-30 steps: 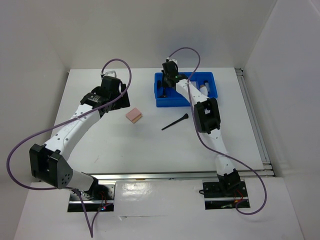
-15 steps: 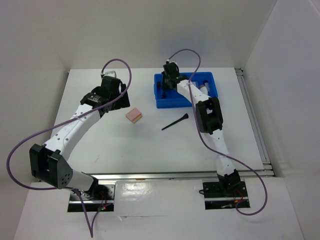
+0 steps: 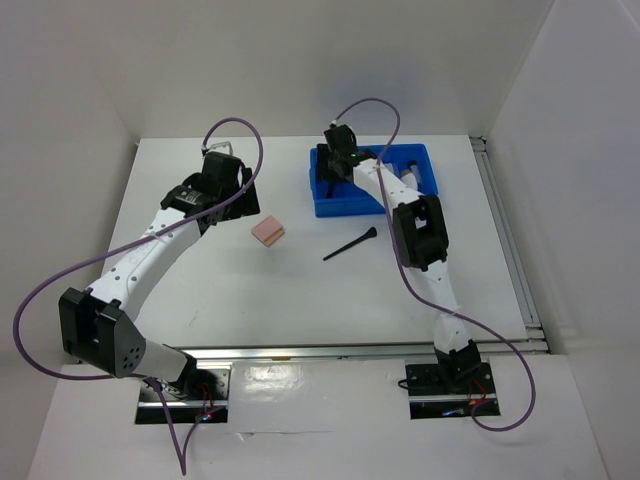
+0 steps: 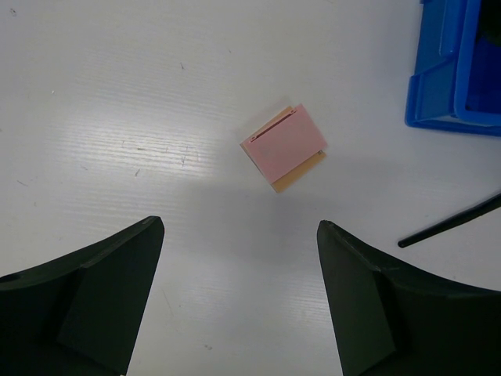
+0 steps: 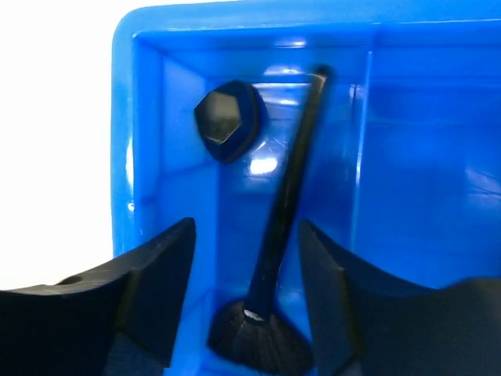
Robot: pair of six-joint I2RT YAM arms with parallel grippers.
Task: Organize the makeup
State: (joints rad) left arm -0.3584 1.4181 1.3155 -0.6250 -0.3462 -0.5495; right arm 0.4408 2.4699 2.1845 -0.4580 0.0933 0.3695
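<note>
The blue bin (image 3: pixel 345 208) stands at the back of the table. My right gripper (image 3: pixel 333 165) hangs over its left compartment, open (image 5: pixel 245 227). A black fan brush (image 5: pixel 286 211) lies in that compartment between the jaws, with a gap on each side. A black hexagonal piece (image 5: pixel 227 119) rests in the compartment's far corner. The pink square sponge (image 3: pixel 267 232) lies on the table left of the bin. My left gripper (image 3: pixel 243 203) is open (image 4: pixel 240 225) just short of the sponge (image 4: pixel 283 146), holding nothing. A thin black brush (image 3: pixel 350 244) lies slanted in front of the bin.
White walls close the table at the back and both sides. A metal rail (image 3: pixel 510 240) runs along the right edge. The bin's corner (image 4: pixel 438 78) and the thin brush's handle (image 4: pixel 450 225) show to the right in the left wrist view.
The right gripper's jaws have opened over the bin's left compartment, and the fan brush now lies free in it. The left arm has not moved.
</note>
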